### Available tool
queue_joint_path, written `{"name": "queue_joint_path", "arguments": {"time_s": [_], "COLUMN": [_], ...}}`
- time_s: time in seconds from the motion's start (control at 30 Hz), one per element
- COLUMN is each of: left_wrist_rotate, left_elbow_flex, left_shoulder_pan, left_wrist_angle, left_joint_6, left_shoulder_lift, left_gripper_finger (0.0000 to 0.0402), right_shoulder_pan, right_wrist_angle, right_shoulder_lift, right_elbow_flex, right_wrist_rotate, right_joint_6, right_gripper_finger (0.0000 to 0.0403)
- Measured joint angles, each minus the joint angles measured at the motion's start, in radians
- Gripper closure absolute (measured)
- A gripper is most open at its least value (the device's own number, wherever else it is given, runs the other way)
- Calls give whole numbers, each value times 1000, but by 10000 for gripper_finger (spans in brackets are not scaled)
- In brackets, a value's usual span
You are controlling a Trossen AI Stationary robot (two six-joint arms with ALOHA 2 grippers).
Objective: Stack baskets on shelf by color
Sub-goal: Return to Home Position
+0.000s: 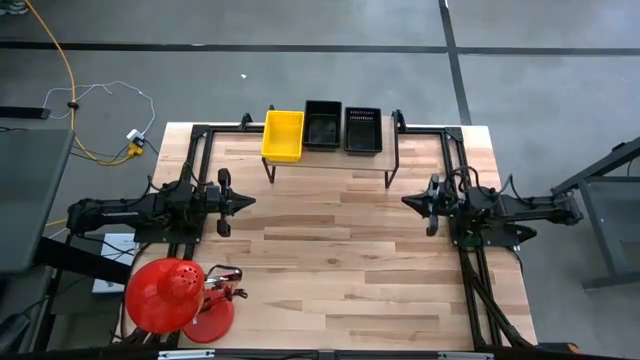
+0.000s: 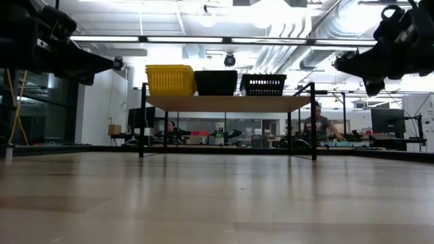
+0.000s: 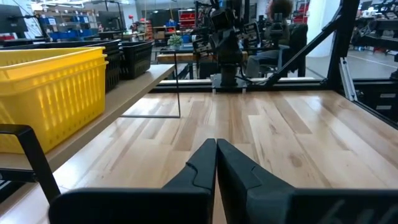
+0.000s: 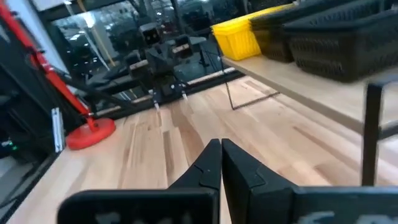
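Observation:
The shelf (image 1: 330, 160), a light wood board on thin black legs, stands at the table's far edge. On its top sit a yellow basket (image 1: 283, 134) at the left, a black basket (image 1: 322, 125) in the middle and another black basket (image 1: 362, 129) at the right, side by side on their bottoms. My left gripper (image 1: 252, 201) is shut at the table's left side, pointing level toward the right. My right gripper (image 1: 405, 201) is shut at the right side, pointing level toward the left. Both hang above the tabletop with nothing between the fingers.
A red dome-shaped lamp (image 1: 165, 293) on a red round base (image 1: 210, 320) stands at the table's near left corner. Black frame rails (image 1: 470, 270) run along the table's sides. Bare wood (image 1: 330, 250) lies between the two grippers. People sit at desks beyond the table (image 2: 319, 129).

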Motion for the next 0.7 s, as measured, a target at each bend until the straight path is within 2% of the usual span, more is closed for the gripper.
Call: {"name": "queue_joint_path", "arguments": {"time_s": [0.3,0.7], "left_wrist_rotate": [0,0], "left_elbow_flex": [0,0], "left_shoulder_pan": [0,0], "left_wrist_angle": [0,0], "left_joint_6": [0,0], "left_shoulder_lift": [0,0], "left_gripper_finger": [398,398], "right_shoulder_pan": [2,2], "right_wrist_angle": [29,28], "right_shoulder_lift": [19,20], "right_elbow_flex": [-9,-9], "right_wrist_rotate": [-22,-22], "right_joint_6": [-243,-244], "right_gripper_finger": [403,403]}}
